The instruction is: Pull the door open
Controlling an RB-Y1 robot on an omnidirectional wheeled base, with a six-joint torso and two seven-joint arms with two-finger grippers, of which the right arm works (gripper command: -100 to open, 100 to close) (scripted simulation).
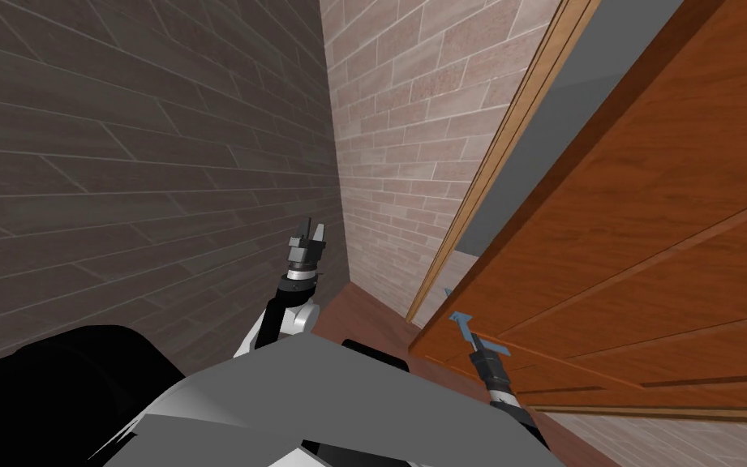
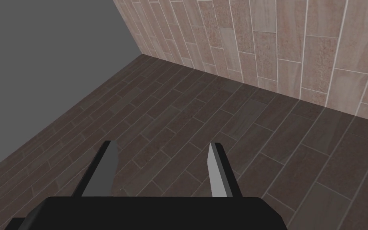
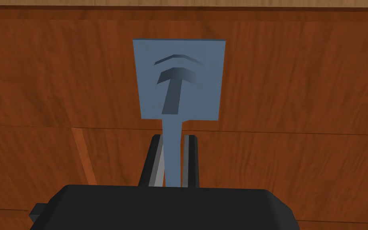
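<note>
- Two tools are in use: the right tool (image 1: 477, 344) is at the door, and the left tool (image 1: 308, 237) is held up in the air on my left side.
- The door (image 1: 647, 227) is brown wood with long grooves. It takes up the right side of the head view, close to me.
- Its handle (image 3: 174, 159) is blue-grey. It is a thin bar that comes out of a square plate (image 3: 179, 80), and the plate sits flat on the wood.
- The right tool is clamped on that bar, with one finger (image 3: 157, 167) pressed on each side. The plate is just past the fingertips.
- The left tool's fingers (image 2: 217, 167) stand wide apart, with nothing between them.
- The door's edge stands away from the pale wood frame (image 1: 493, 162). A plain grey strip (image 1: 542, 138) shows between the two.
- A dark plank wall (image 1: 120, 162) runs along my left. It meets a pale brick wall (image 1: 412, 122) in a corner, and the left tool is raised in front of that corner.
- A small patch of red-brown floor (image 1: 363, 312) shows between the left arm and the door's low corner.
- The room to move is narrow: dark wall on one side, door on the other, brick wall ahead.
</note>
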